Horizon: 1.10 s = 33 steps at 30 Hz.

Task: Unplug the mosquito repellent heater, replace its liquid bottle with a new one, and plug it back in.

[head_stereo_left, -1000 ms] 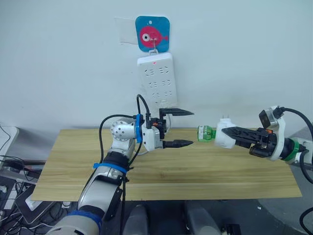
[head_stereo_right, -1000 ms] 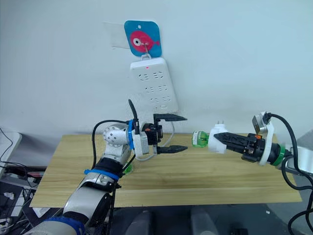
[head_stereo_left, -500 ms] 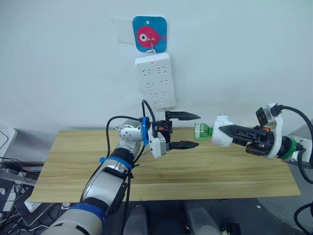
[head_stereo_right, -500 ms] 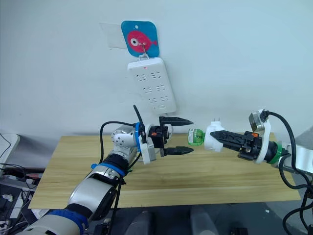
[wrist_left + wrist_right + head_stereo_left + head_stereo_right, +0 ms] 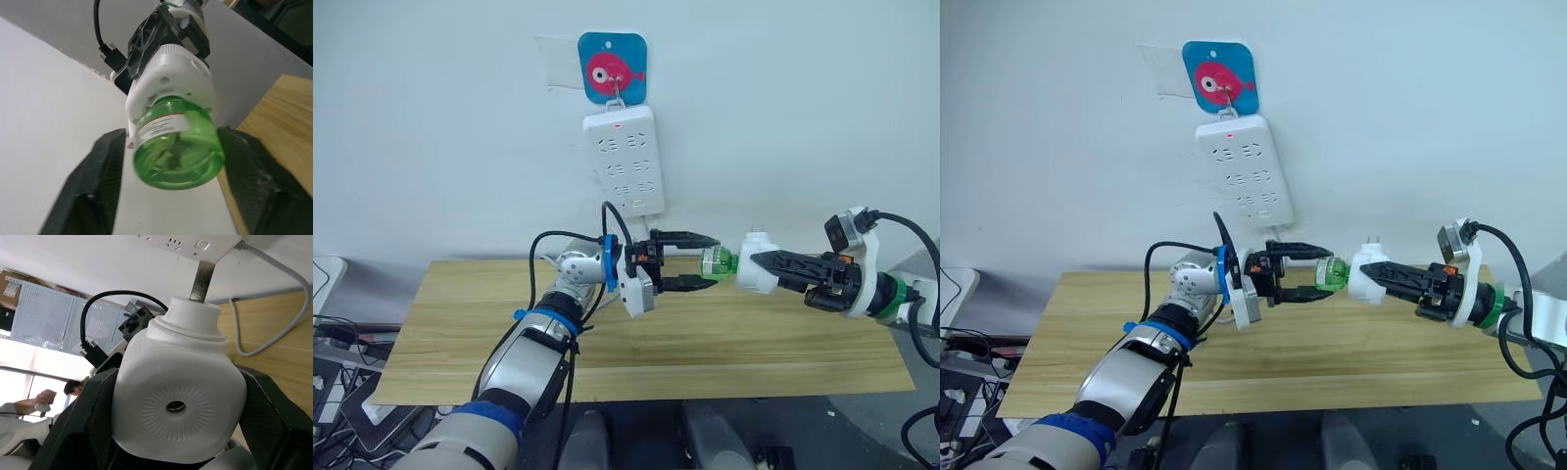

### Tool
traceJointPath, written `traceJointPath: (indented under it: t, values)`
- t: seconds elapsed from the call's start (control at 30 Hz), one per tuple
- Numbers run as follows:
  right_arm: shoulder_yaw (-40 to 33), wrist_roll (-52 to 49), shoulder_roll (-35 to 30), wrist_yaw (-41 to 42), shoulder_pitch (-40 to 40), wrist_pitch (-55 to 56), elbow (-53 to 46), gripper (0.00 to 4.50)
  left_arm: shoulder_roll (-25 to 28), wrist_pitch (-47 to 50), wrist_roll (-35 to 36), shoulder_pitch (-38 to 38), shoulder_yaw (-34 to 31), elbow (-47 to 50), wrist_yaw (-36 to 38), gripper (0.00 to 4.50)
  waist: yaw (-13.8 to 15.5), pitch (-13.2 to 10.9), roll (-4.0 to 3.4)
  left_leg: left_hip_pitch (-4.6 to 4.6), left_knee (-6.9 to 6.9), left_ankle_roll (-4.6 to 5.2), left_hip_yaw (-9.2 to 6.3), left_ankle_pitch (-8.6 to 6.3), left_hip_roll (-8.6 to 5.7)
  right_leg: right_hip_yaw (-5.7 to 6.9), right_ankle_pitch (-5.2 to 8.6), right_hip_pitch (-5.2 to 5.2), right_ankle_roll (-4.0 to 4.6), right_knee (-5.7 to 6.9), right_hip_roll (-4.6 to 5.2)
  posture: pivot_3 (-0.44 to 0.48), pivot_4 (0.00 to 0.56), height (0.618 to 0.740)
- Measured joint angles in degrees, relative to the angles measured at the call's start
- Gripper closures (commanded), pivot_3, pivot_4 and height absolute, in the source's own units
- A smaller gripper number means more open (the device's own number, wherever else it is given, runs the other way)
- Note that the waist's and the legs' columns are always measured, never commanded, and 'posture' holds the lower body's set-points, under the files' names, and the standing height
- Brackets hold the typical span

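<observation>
Held out above the desk (image 5: 646, 343), below the power strip (image 5: 625, 162) on the wall: white mosquito repellent heater (image 5: 756, 270), grasped in the right gripper (image 5: 773, 264), jaws clenched on its body, prongs up. Green liquid bottle (image 5: 717, 262) sticking out of it toward the left gripper (image 5: 695, 261), jaws closing, one finger on each side of the bottle; touching or just clear, cannot tell. Bottle neck hidden inside the heater.
</observation>
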State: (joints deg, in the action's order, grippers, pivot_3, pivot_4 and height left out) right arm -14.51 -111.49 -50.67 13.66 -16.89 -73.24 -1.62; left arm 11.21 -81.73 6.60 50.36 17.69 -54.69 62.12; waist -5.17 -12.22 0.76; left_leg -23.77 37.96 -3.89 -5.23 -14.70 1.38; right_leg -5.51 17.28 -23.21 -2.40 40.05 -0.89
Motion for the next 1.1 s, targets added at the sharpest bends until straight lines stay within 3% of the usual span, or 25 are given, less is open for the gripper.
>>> traceJointPath:
  t: [0.3, 0.4, 0.5, 0.57, 0.7, 0.83, 0.9, 1.1]
  values:
    - [0.00, 0.02, 0.03, -0.01, 0.00, 0.25, 0.00, 1.38, 1.04, 0.03, -0.71, 0.46, 2.26, -0.08, -3.29, 2.30, 0.00, 0.00, 0.00, 0.00, 0.00, 0.00, 0.00, 0.00, 0.00, 0.00, 0.00, 0.00, 0.00, 0.01, 0.00, -0.115, 0.191, 0.740]
    - [0.03, 0.09, -0.27, -0.01, 0.09, 0.35, 0.00, 1.38, 0.67, 8.13, 6.50, -0.63, 4.02, 3.36, 2.27, 2.30, -0.05, 0.00, -0.01, -0.01, 0.00, 0.00, -0.01, 0.00, 0.02, 0.01, 0.00, 0.00, 0.00, 0.02, 0.00, -0.115, 0.191, 0.740]
    - [0.00, 0.12, -1.94, 0.36, 0.56, 0.28, -0.22, 1.38, 0.92, 33.13, 18.35, -4.27, 4.51, 14.04, 12.49, 2.30, -0.53, 0.00, -0.01, -0.03, 0.00, 0.00, -0.10, 0.00, 0.10, 0.07, 0.00, 0.00, 0.00, 0.02, -0.01, -0.116, 0.191, 0.740]
    - [0.06, 0.08, -2.61, 1.14, 0.96, 0.05, -0.72, 1.38, 3.22, 53.73, 24.16, -5.81, 5.36, 22.57, 14.49, 2.30, -0.95, -0.01, -0.01, -0.04, 0.00, 0.00, -0.21, 0.00, 0.11, 0.15, 0.00, 0.00, 0.00, 0.03, -0.03, -0.113, 0.190, 0.740]
    - [0.08, -0.55, -3.72, 3.05, 2.16, -0.47, -1.54, 1.38, 8.39, 88.43, 34.07, -6.05, 4.91, 37.24, 12.57, 2.30, -1.47, 0.00, -0.02, -0.02, 0.02, 0.00, -0.26, 0.00, 0.10, 0.21, 0.01, 0.02, -0.01, 0.04, -0.07, -0.113, 0.190, 0.740]
    - [0.15, -0.57, -4.51, 3.74, 2.56, -0.40, -1.99, 1.38, 9.98, 118.28, 44.01, -4.04, 1.98, 39.80, 7.12, 2.30, -1.51, 0.00, -0.02, 0.01, 0.07, 0.00, -0.26, 0.00, 0.08, 0.23, 0.01, 0.04, -0.01, 0.09, -0.12, -0.111, 0.191, 0.740]
    - [0.74, -0.41, -4.59, 3.74, 3.05, -0.46, -2.74, 1.38, 11.20, 130.42, 46.41, -1.98, 0.64, 38.28, 6.00, 2.30, -1.59, 0.00, -0.02, 0.01, 0.05, 0.01, -0.27, 0.00, 0.08, 0.24, 0.03, 0.03, -0.01, 0.08, -0.15, -0.117, 0.189, 0.740]
    - [1.29, 0.01, -4.66, 2.78, 4.54, 0.32, -3.30, 1.38, 12.30, 150.26, 48.02, -1.36, -3.26, 32.78, 4.52, 2.30, -1.57, 0.00, -0.02, 0.01, 0.05, 0.00, -0.26, 0.00, 0.08, 0.23, 0.03, 0.03, -0.01, 0.06, -0.14, -0.119, 0.187, 0.740]
